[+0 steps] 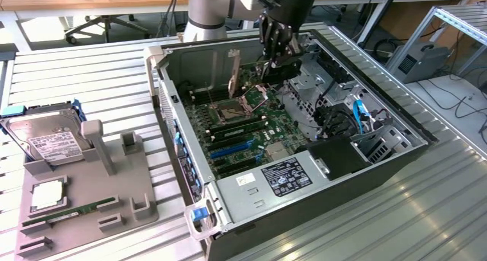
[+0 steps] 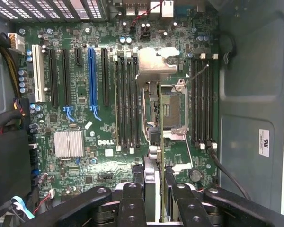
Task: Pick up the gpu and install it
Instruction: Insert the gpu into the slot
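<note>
The gpu (image 1: 280, 73) is held by the tool (image 1: 275, 60), which is closed narrowly on its two faces; in the wrist view the gpu (image 2: 152, 182) is seen edge-on between the black fingers (image 2: 131, 203) of the tool (image 2: 156, 198). The gpu is hung above the board (image 1: 251, 130) inside the open case (image 1: 251, 198), over the strip between the memory slots and the open socket (image 2: 173, 109); it is not seated in any slot, and the blue slot (image 2: 91, 78) lies well apart from it. The case is laid on its side on the slatted surface (image 1: 91, 84); toward the exterior view's left a grey tray (image 1: 84, 184) is set on that surface, and a drive (image 1: 45, 138) and a RAM stick (image 1: 68, 211) are kept in it.
</note>
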Tool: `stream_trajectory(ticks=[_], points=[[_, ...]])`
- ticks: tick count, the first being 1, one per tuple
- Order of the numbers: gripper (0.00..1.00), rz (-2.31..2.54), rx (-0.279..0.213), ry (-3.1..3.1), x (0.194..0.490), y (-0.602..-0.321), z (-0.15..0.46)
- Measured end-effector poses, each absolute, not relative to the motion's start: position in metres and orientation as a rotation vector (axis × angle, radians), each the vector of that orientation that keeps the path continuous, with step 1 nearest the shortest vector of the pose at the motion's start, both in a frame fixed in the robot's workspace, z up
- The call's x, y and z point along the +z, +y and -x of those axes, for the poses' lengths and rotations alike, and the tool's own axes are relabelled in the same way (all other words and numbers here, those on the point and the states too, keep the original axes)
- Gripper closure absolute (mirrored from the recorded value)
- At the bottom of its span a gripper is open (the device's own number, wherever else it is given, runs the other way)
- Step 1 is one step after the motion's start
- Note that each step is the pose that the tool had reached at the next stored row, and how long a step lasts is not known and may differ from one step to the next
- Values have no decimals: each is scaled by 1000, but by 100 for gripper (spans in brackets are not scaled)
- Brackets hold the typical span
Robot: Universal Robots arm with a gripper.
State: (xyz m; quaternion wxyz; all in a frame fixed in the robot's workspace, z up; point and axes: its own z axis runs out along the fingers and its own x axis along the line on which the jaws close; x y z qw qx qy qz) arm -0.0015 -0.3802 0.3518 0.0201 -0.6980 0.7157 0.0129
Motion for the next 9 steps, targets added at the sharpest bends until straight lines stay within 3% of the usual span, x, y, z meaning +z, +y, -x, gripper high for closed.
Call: stream_trajectory(ticks=[9], points=[[73,2165,40,2220,352,-381,4]])
